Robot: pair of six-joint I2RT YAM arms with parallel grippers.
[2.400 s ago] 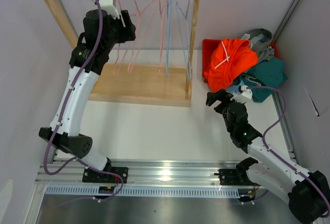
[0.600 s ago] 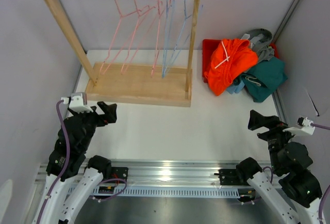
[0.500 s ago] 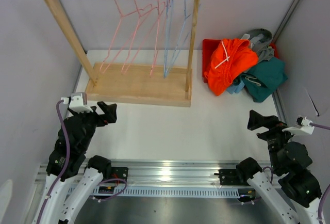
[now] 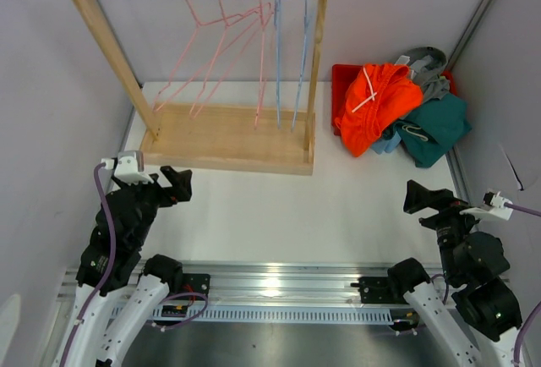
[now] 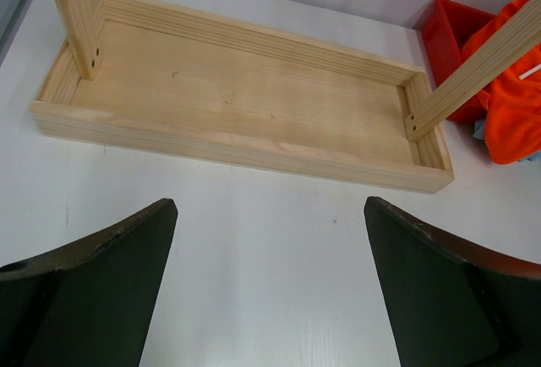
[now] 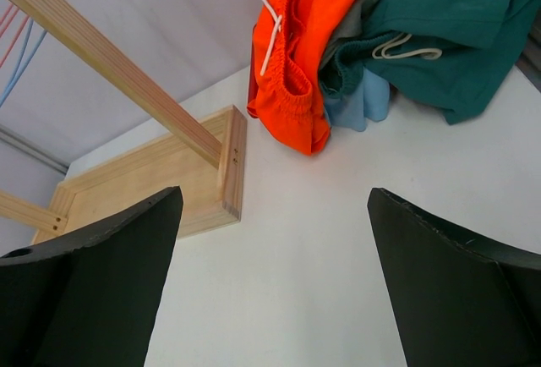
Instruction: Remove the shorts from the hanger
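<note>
The shorts lie piled at the back right on a red tray [image 4: 342,75]: orange shorts [image 4: 376,101] on top, teal shorts [image 4: 441,126], grey shorts [image 4: 427,61] and a bit of light blue [image 4: 389,143]. The lime green pair is hidden. In the right wrist view the orange [image 6: 308,46], teal [image 6: 448,29] and light blue [image 6: 359,105] pairs show. Several bare pink and blue hangers [image 4: 254,46] hang on the wooden rack [image 4: 224,139]. My left gripper [image 4: 176,185] is open and empty at the near left. My right gripper [image 4: 418,196] is open and empty at the near right.
The rack's wooden base [image 5: 245,105] lies ahead of the left gripper [image 5: 270,282], its right corner [image 6: 228,164] ahead of the right gripper [image 6: 275,282]. Grey walls close in the left, back and right. A metal rail [image 4: 270,287] runs along the near edge.
Both arms pulled back from the rack and the pile to the near edge earlier. Over the last half second the arms barely moved; the hangers swing on the rod.
</note>
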